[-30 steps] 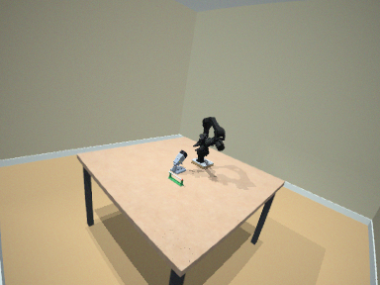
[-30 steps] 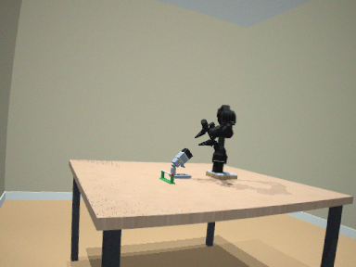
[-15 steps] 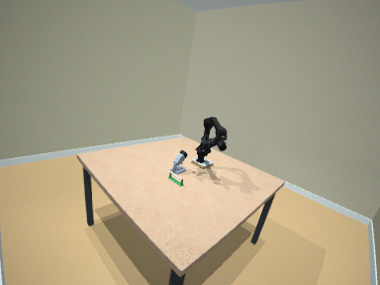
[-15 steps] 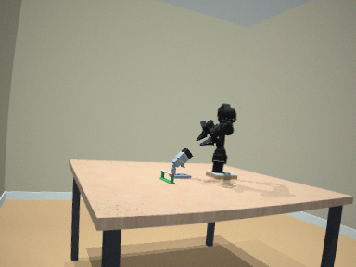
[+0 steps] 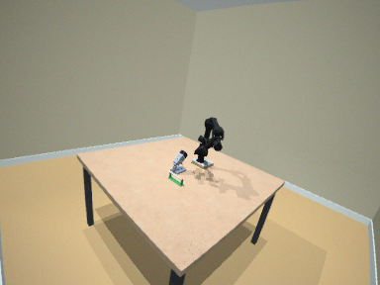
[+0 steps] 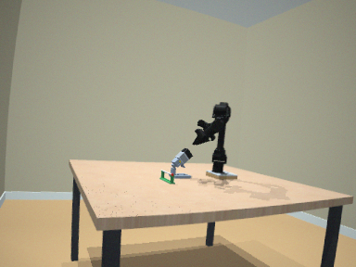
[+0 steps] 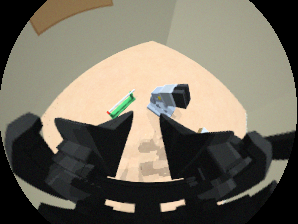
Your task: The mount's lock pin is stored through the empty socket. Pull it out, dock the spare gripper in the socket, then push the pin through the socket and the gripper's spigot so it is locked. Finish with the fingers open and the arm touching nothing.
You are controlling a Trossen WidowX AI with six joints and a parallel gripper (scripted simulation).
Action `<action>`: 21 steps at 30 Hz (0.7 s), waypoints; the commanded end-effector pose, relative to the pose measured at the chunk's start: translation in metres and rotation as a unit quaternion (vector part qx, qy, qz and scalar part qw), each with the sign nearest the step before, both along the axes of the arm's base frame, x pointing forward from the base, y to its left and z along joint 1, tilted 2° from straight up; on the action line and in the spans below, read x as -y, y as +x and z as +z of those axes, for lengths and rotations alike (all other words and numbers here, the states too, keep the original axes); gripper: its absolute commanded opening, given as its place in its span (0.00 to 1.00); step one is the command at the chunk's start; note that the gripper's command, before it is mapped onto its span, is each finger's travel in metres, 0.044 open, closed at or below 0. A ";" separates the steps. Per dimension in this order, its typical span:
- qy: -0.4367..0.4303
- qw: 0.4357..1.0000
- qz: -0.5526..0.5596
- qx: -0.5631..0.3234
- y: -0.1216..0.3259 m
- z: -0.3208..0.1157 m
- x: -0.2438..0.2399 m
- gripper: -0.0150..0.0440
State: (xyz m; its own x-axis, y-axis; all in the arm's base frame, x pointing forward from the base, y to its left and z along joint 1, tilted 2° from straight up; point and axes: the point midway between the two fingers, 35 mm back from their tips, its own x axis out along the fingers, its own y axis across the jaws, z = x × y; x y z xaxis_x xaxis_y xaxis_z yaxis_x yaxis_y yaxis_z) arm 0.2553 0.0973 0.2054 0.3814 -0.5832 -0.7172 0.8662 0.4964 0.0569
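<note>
My gripper (image 7: 147,114) is partly open and empty, its fingertips apart, held in the air well above the table. A blue-grey tilted body (image 5: 179,159) (image 6: 180,158) (image 7: 163,97) with a black block (image 6: 187,153) (image 7: 182,96) at its upper end stands on a small flat base. Which part is mount and which is spare gripper is too small to tell. Beside it stands a low green rack (image 5: 175,183) (image 6: 166,180) (image 7: 124,107) with two posts. A thin pale bar with a red end (image 6: 172,174) (image 7: 108,113) lies along it, probably the pin. No socket hole can be made out.
The wooden table (image 5: 148,208) (image 6: 139,204) (image 7: 90,95) carries everything. The arm's base plate (image 5: 208,163) (image 6: 229,176) is a short way to the right of the blue-grey body. The arm's shadow falls on the table beside the base. A brown panel (image 7: 70,12) shows beyond the table in the wrist view.
</note>
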 end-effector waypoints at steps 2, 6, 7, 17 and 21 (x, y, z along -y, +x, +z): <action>-0.054 0.929 0.247 -0.269 0.047 -0.014 -0.001 0.56; -0.059 0.893 0.311 -0.321 0.059 -0.018 0.001 0.56; -0.061 0.882 0.328 -0.333 0.062 -0.018 0.002 0.56; -0.070 0.755 0.491 -0.428 0.090 -0.028 0.011 0.56; -0.074 0.694 0.555 -0.452 0.101 -0.032 0.016 0.56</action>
State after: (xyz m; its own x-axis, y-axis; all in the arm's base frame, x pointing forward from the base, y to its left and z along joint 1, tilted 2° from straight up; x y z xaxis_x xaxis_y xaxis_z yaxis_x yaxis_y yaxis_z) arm 0.3108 0.0928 0.1912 0.1896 -0.4989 -0.8457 0.2298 0.8599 -0.4558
